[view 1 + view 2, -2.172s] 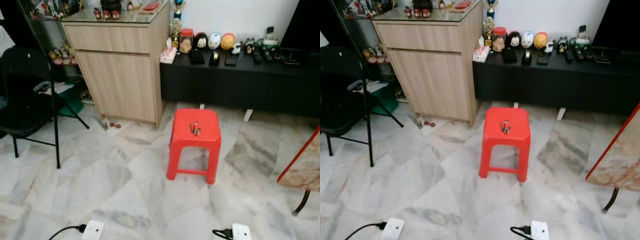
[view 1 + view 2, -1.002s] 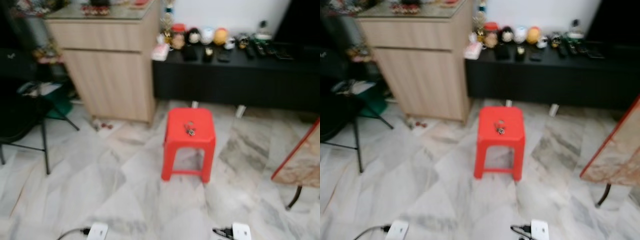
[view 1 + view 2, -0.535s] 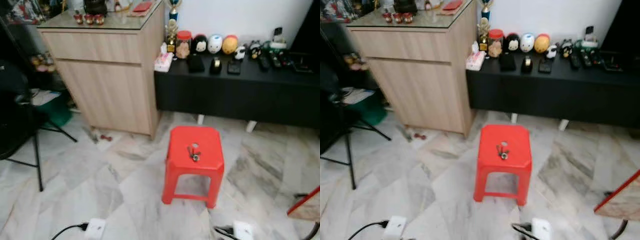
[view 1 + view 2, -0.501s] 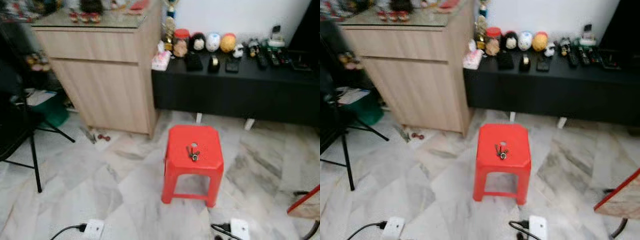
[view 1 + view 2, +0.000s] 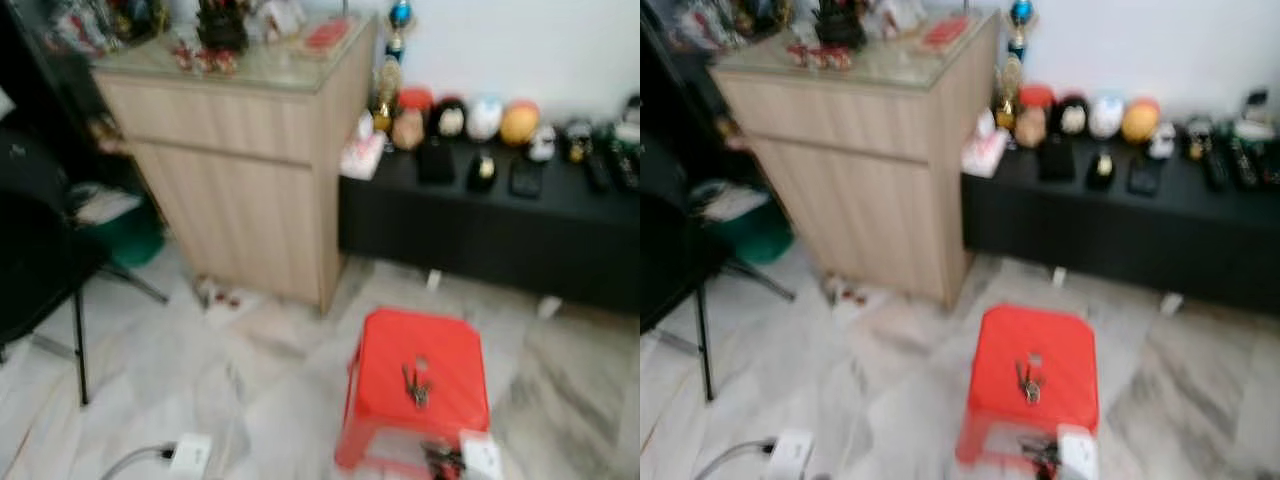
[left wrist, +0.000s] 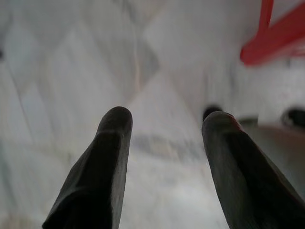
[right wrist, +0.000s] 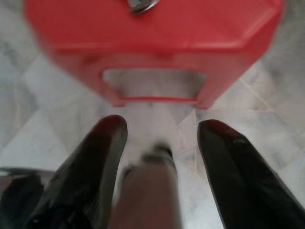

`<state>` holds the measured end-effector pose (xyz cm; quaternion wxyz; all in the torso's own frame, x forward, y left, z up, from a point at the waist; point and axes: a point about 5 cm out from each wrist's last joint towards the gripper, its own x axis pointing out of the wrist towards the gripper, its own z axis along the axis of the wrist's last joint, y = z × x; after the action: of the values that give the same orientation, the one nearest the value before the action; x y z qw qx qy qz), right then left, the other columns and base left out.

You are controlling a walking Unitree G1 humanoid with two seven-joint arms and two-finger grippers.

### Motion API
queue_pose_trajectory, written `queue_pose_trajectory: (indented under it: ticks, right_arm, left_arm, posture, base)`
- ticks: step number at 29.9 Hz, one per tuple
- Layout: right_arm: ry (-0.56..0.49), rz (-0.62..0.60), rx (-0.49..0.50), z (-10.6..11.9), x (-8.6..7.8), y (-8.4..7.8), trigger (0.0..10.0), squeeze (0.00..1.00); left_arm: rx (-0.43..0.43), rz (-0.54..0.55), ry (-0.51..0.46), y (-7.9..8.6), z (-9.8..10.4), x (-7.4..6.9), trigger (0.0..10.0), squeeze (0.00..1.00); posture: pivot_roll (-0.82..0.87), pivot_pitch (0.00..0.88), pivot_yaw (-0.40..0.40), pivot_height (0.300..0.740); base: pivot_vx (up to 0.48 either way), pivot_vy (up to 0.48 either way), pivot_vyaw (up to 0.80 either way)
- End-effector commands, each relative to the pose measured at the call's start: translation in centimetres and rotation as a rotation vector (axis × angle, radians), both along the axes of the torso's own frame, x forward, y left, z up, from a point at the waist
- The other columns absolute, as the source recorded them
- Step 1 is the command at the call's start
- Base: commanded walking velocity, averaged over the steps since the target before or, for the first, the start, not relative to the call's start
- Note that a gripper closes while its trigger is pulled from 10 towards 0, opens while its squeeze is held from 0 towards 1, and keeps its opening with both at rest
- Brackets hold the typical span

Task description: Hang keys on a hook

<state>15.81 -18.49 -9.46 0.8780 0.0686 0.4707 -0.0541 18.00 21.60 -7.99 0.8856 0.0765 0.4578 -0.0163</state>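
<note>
A small bunch of keys (image 5: 415, 383) lies on top of a red plastic stool (image 5: 452, 345) standing on the marble floor just ahead of me. The head views are blurred. In the right wrist view my right gripper (image 7: 163, 126) hangs open above the floor, a short way back from the stool (image 7: 157, 33), with the keys (image 7: 140, 5) at the frame's edge. In the left wrist view my left gripper (image 6: 167, 118) is open over bare marble, nothing between its fingers.
A light wooden cabinet (image 5: 250, 150) stands ahead to the left, beside a low black console (image 5: 480, 225) lined with figurines. A black folding chair (image 5: 40, 270) is at the left. The white boxes with black cables are parts of my own arms.
The whole picture has shifted: I have come closer, so the stool and keys sit lower and nearer in the frame. The keys still lie on the stool.
</note>
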Motion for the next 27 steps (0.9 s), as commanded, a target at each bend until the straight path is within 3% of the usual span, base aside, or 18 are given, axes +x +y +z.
queue_pose_trajectory:
  ticks: [1, 9, 20, 21, 23, 25, 26, 27]
  right_arm:
    - [0.037, -0.029, -0.014, -0.4, -1.4, -1.0, 10.0, 0.00]
    - [0.019, -0.038, -0.014, -0.4, -1.3, -0.9, 10.0, 0.00]
    - [-0.191, -0.043, -0.124, 0.9, 0.0, -1.5, 10.0, 0.00]
    - [-0.261, -0.032, -0.132, 1.4, 0.4, -1.5, 10.0, 0.00]
    - [-0.301, -0.033, -0.139, 1.7, 0.6, -1.5, 10.0, 0.00]
    - [-0.452, -0.014, -0.194, 4.0, 4.1, -2.3, 10.0, 0.00]
    - [-0.592, -0.004, -0.216, 6.6, 7.5, -2.7, 10.0, 0.00]
    - [-0.619, -0.003, -0.215, 7.2, 8.0, -2.7, 10.0, 0.00]
  left_arm:
    - [-0.015, 0.003, 0.005, -0.5, -0.3, -0.4, 10.0, 0.00]
    - [-0.011, 0.007, 0.001, -0.1, -0.1, -0.2, 10.0, 0.00]
    - [-0.006, 0.029, -0.009, 0.6, 0.0, -0.3, 10.0, 0.00]
    - [-0.003, 0.037, -0.008, 0.8, 0.0, -0.5, 10.0, 0.00]
    - [-0.002, 0.043, -0.007, 1.0, 0.0, -0.6, 10.0, 0.00]
    - [0.001, 0.044, -0.006, 1.0, -0.1, -0.7, 10.0, 0.00]
    - [0.003, 0.044, -0.007, 1.0, -0.1, -0.7, 10.0, 0.00]
    - [0.004, 0.045, -0.008, 1.0, -0.1, -0.7, 10.0, 0.00]
  posture:
    - [0.00, 0.024, 0.039, 0.740]
    - [0.00, 0.012, 0.043, 0.740]
    - [0.00, 0.033, 0.037, 0.740]
    - [-0.01, 0.038, 0.037, 0.740]
    - [-0.01, 0.040, 0.038, 0.740]
    - [-0.01, 0.042, 0.037, 0.740]
    - [-0.01, 0.043, 0.036, 0.740]
    - [-0.01, 0.043, 0.036, 0.740]
  base:
    - [0.000, 0.000, 0.00]
    - [0.000, 0.000, 0.00]
    - [0.000, 0.000, 0.00]
    - [0.000, 0.000, 0.00]
    - [0.000, 0.000, 0.00]
    - [0.000, 0.000, 0.00]
    - [0.000, 0.000, 0.00]
    - [0.000, 0.000, 0.00]
